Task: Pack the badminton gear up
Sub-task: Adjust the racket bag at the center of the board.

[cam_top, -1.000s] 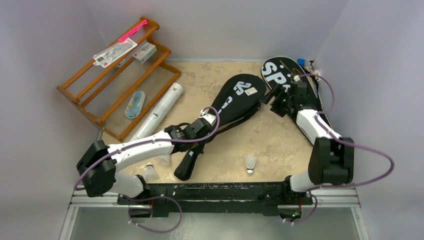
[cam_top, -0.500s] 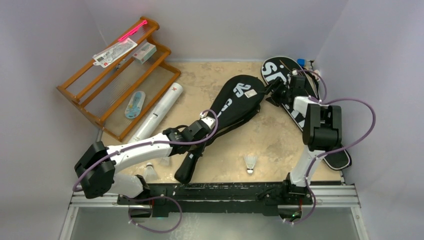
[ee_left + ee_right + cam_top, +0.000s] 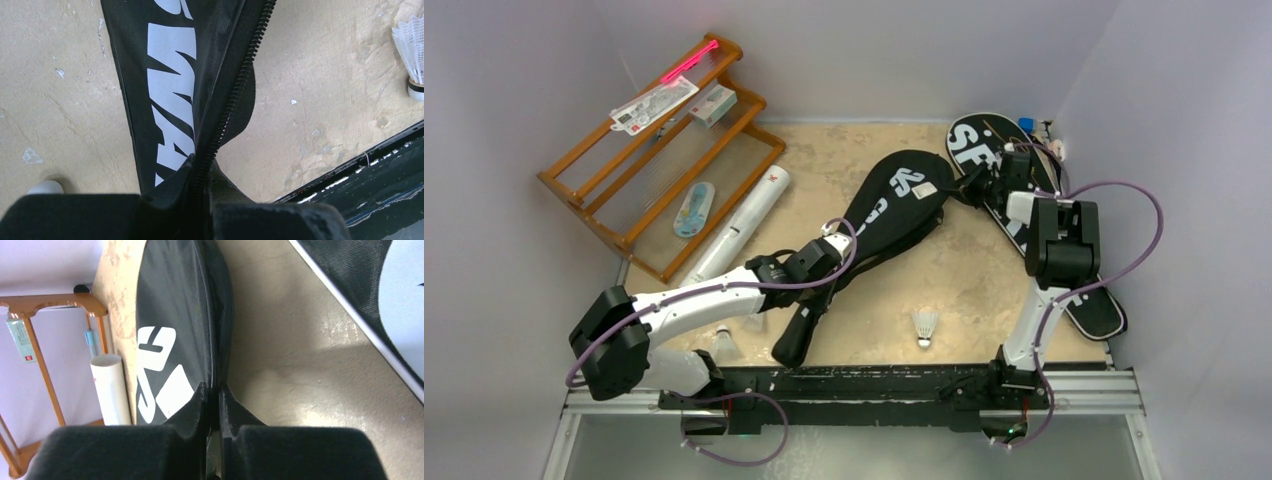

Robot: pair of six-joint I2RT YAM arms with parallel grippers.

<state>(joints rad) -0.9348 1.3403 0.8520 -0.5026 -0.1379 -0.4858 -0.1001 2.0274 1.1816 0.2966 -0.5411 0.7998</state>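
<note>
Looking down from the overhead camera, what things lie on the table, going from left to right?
orange wooden rack → white tube → middle black bag → right black bag with big white letters. The small white shuttlecocks are left out because they overlap these in the order.

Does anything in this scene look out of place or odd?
Yes. The middle racket bag has its zipper open along the neck, and a shuttlecock sits loose to the right of its handle.
</note>
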